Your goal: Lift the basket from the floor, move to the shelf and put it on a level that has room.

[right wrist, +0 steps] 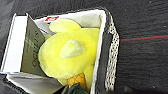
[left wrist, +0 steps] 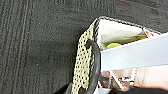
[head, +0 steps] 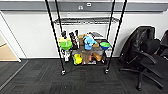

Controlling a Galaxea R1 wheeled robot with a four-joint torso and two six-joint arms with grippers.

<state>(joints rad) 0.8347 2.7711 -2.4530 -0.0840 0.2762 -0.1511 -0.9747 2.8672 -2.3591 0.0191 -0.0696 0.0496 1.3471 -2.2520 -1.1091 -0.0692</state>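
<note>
Against the white wall, the shelf [head: 85, 37] stands on the floor [head: 82, 82] straight ahead in the head view, its upper level [head: 86, 20] bare above a tier crowded with green bowls and a blue toy [head: 88, 42]. Both wrist views look down on the basket [right wrist: 108, 52] with its yellow plush [right wrist: 70, 52] above the carpet, but the carry step has not begun; both grippers are still open. Next, judging from this, the basket must rise to clear that upper level's edge.
</note>
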